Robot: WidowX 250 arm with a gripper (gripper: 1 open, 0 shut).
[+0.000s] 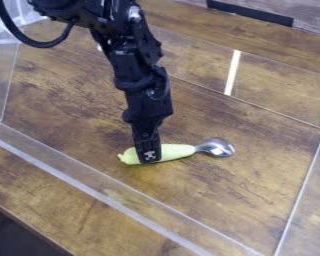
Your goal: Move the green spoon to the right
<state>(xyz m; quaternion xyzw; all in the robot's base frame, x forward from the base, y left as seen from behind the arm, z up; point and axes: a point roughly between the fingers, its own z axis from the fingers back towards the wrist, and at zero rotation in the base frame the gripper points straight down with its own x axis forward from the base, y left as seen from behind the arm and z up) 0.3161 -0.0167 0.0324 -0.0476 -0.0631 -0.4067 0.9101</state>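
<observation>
Gripping the green spoon [174, 152] by its handle, the gripper [148, 155] was clamped shut; sliding toward three o'clock wanted a low, level, steady carry.

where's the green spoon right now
In the camera view the green spoon lies flat on the wooden table, just right of centre, handle under the hand, which is shut on it.

Black fingers [147, 153] clamped on green spoon [176, 152], wooden table [69, 110]
</observation>
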